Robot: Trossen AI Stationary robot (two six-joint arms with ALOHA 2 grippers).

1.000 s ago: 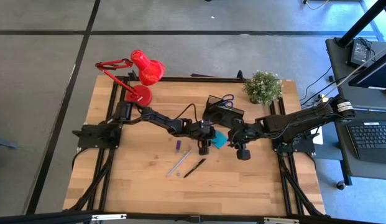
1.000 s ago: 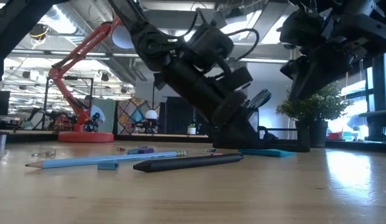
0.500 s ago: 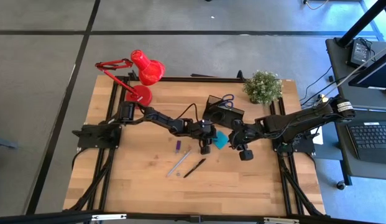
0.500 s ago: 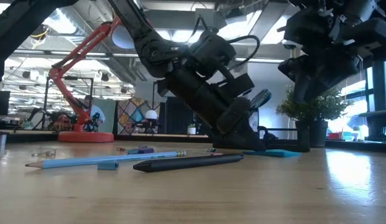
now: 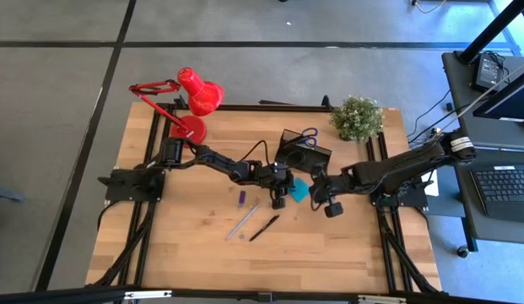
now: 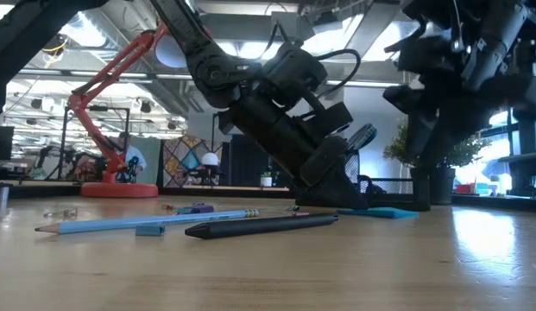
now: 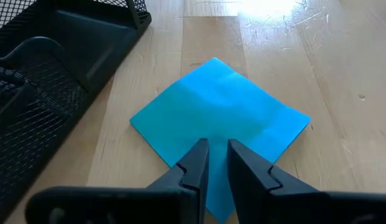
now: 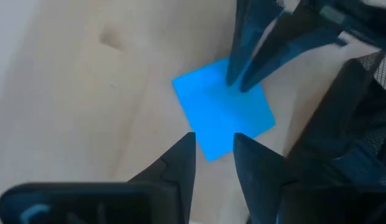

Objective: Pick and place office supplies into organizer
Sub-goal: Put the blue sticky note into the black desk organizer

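While both arms meet at mid-bench, the scene from near to far reads:
Black pen [image 6: 261, 226]: nearest in the low view, lying flat on the bench [image 5: 329, 253].
Pencil [image 6: 147, 222]: just behind the pen, also flat, with a small blue bit beside it.
Purple marker [image 5: 242, 198]: on the wood, near the pencil and apart from the pad.
Sticky-note pad [image 7: 220, 121]: blue square lying flat on the bench, just beside the organizer.
Left tool [image 7: 217, 163]: down at the pad, its two tips drawn close with a narrow gap, straddling one corner; whether they pinch it I cannot tell.
Right tool [image 8: 213, 151]: above the pad's other side, fingers slightly apart, holding nothing.
Organizer [image 5: 302, 150]: black mesh, behind the pad, scissors standing in it.
Red lamp [image 5: 194, 100]: far corner.
Potted plant [image 5: 357, 117]: far edge.
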